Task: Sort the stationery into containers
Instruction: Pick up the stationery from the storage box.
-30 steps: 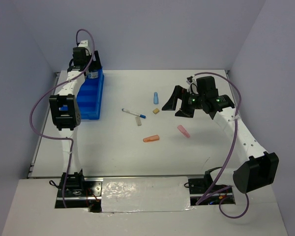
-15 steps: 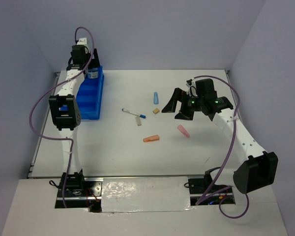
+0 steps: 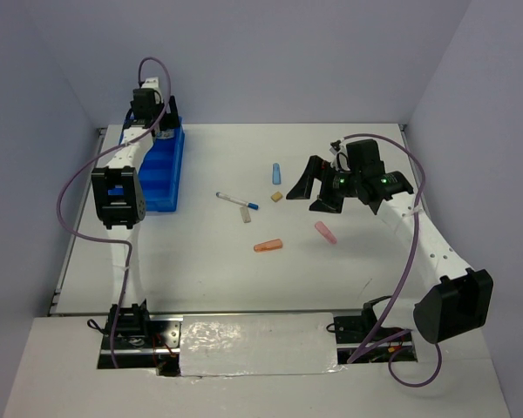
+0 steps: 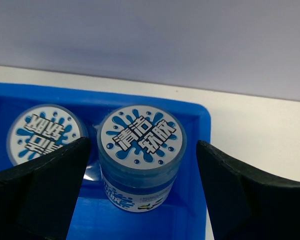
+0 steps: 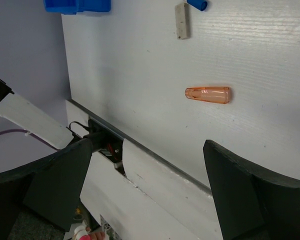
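Observation:
The bright blue tray (image 3: 161, 174) stands at the far left. In the left wrist view two round blue-white jars (image 4: 142, 137) (image 4: 40, 132) stand in its far compartment (image 4: 202, 145). My left gripper (image 3: 161, 126) (image 4: 142, 200) is open, with a jaw on each side of the right jar and not touching it. My right gripper (image 3: 316, 187) (image 5: 150, 200) is open and empty above the table. On the table lie the white pen with a blue cap (image 3: 237, 201), a light-blue stick (image 3: 277, 173), a beige eraser (image 3: 277, 197), a grey eraser (image 3: 246, 215) (image 5: 182, 20), an orange stick (image 3: 268, 246) (image 5: 208, 95) and a pink stick (image 3: 325, 232).
The white table ends at walls on the left, back and right. A metal rail (image 3: 244, 315) runs along the near edge by the arm bases. The left arm's purple cable (image 3: 70, 192) loops out beside the tray.
My left wrist has shifted a little to the right over the tray's far end. My right gripper moved slightly left, then stayed. The items on the table have not moved.

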